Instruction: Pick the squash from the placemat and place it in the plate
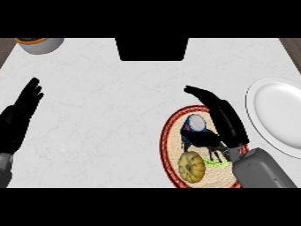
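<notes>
Black and stretched out, your right hand [219, 118] lies over the placemat [173, 132] at the right of the frame, fingers straight and holding nothing. The squash [192, 166] sits below it, at the lower part of the placemat, not touched. If you close now, you catch only air. The plate [284, 115] waits at the far right. Your left hand [17, 115] rests open at the left edge of the worktop [114, 97].

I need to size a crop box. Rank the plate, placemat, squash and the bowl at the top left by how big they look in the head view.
Largest to smallest:
1. placemat and plate: they look about alike, and the right hand and picture edge cover parts
2. squash
3. bowl: cut off at the top, so unsure
</notes>
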